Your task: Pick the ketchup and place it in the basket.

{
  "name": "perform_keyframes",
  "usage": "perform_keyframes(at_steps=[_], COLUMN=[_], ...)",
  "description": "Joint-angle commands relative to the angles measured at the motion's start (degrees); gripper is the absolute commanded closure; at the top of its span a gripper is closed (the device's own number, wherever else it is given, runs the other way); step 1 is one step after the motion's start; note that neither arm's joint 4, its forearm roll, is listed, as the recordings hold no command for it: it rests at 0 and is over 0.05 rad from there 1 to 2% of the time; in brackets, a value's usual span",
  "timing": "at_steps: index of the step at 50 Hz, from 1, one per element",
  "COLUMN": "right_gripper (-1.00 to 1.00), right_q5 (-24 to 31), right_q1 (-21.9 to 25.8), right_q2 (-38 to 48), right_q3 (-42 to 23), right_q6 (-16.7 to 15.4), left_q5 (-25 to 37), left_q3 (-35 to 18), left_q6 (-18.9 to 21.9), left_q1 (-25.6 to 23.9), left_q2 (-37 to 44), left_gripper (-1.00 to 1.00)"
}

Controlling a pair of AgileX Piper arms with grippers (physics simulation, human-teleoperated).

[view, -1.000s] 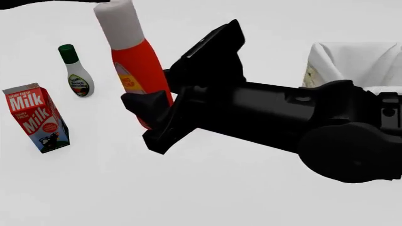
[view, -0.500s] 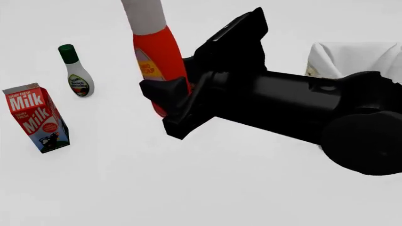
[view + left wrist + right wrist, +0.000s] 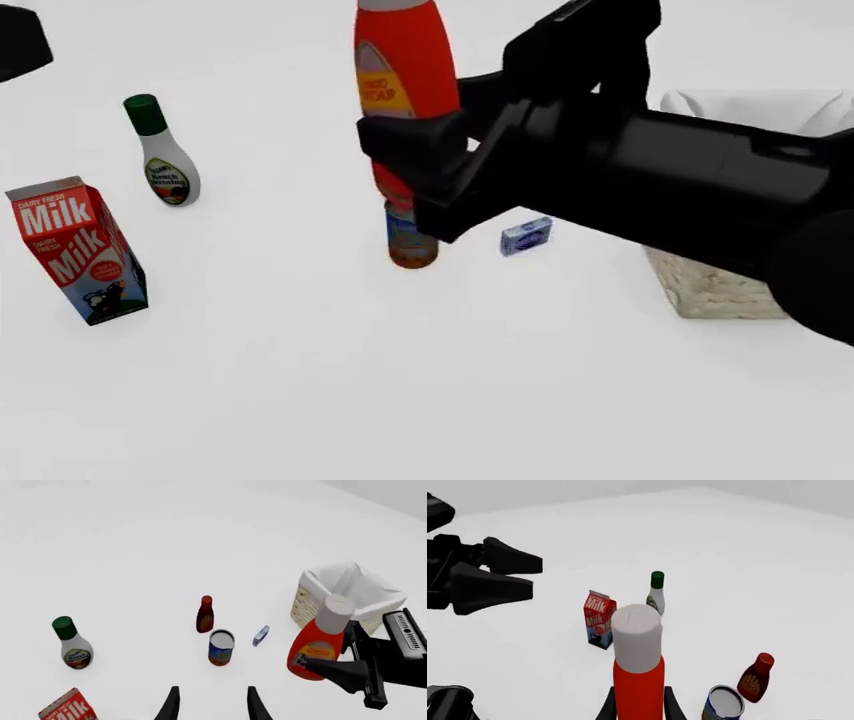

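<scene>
The ketchup (image 3: 404,80), an orange-red bottle with a pale cap, hangs upright in the air above the table with my right gripper (image 3: 430,135) shut on its lower body. In the right wrist view the ketchup (image 3: 637,672) stands between the two fingers. The basket (image 3: 721,290), wicker with a white cloth lining, sits at the right, partly hidden behind the right arm. From the left wrist view the ketchup (image 3: 315,645) is just short of the basket (image 3: 307,602). My left gripper (image 3: 212,707) is open and holds nothing, high over the table's left side.
A milk carton (image 3: 74,250) and a green-capped white bottle (image 3: 160,155) stand at the left. A tin can (image 3: 411,242) sits below the lifted ketchup, a small blue box (image 3: 527,237) beside it. A slim dark red bottle (image 3: 205,615) stands behind the can (image 3: 221,647).
My right gripper has carried the ketchup upward and to the right, toward the basket, uncovering the can and blue box. The left arm's tip now shows at the front view's top left.
</scene>
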Motion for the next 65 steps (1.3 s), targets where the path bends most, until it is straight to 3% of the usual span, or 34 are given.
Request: perform_keyframes(at_steps=[1, 2, 4, 5, 6, 7, 10, 11, 12, 14, 15, 20, 21, 26, 28, 30, 32, 33, 40, 44, 51, 65], right_gripper=[1.00, 1.00, 1.00, 1.00, 1.00, 1.00, 1.00, 1.00, 1.00, 1.00, 1.00, 1.00, 1.00, 1.00, 1.00, 1.00, 1.00, 1.00, 1.00, 1.00, 1.00, 1.00], right_q5=[-0.33, -0.38, -0.45, -0.49, -0.74, -0.86, -1.01, -1.16, -1.23, -1.21, -1.36, -1.87, -1.79, -2.33, -2.66, -2.64, -2.95, -2.84, -3.19, -3.44, -3.90, -4.44], right_q1=[-3.39, -3.84, -4.54, -4.92, -5.67, -6.15, -7.16, -7.82, -8.27, -9.20, -9.62, -11.89, -12.19, -14.52, -15.65, -15.72, -16.65, -16.82, -19.28, -21.35, -24.51, -29.46], right_q2=[-2.99, -3.31, -3.91, -4.11, -4.37, -4.53, -5.06, -5.34, -5.73, -6.30, -6.54, -7.59, -7.82, -9.25, -9.41, -9.54, -9.93, -10.02, -10.85, -11.17, -11.73, -12.21], right_q3=[0.28, 0.38, 0.66, 0.83, 0.96, 1.11, 1.27, 1.38, 1.46, 1.57, 1.68, 2.16, 2.17, 2.89, 3.20, 3.24, 3.51, 3.50, 3.86, 4.13, 4.64, 5.00], right_q6=[0.98, 1.10, 0.98, 0.84, 0.70, 0.60, 0.29, 0.00, 0.32, -0.01, 0.16, 0.24, 0.13, 0.81, 0.76, 1.07, 1.10, 0.94, 1.40, 1.50, 1.80, 2.35], left_q5=[-5.81, -6.27, -7.03, -7.76, -8.03, -8.61, -9.59, -10.50, -10.80, -12.30, -12.44, -14.09, -14.28, -15.57, -16.06, -15.99, -16.24, -16.36, -16.76, -17.88, -24.26, -32.26], left_q3=[8.10, 9.09, 10.32, 11.18, 11.68, 12.39, 13.67, 14.83, 15.25, 17.70, 18.22, 22.12, 22.73, 26.58, 28.24, 28.27, 29.38, 29.89, 33.32, 35.75, 39.26, 43.03], left_q6=[0.37, 1.98, 1.44, 3.45, 2.00, 4.13, 3.62, 6.61, 4.17, 6.31, 4.68, 6.32, 4.79, 5.54, 7.95, 6.21, 10.45, 7.77, 9.35, 7.36, 9.38, 8.53], left_q1=[6.51, 6.89, 7.35, 8.58, 8.96, 9.39, 10.73, 11.81, 12.80, 14.12, 14.35, 15.46, 15.92, 18.96, 19.70, 20.67, 21.35, 21.81, 24.37, 26.37, 29.87, 35.91], left_q2=[-6.36, -6.61, -7.63, -8.75, -9.17, -10.15, -11.45, -12.58, -13.36, -14.99, -15.19, -17.81, -18.17, -23.21, -25.14, -25.56, -29.16, -28.01, -33.49, -34.36, -34.41, -34.41], left_gripper=[-1.00, -1.00, -1.00, -1.00, -1.00, -1.00, -1.00, -1.00, -1.00, -1.00, -1.00, -1.00, -1.00, -1.00, -1.00, -1.00, -1.00, -1.00, -1.00, -1.00, -1.00, -1.00])
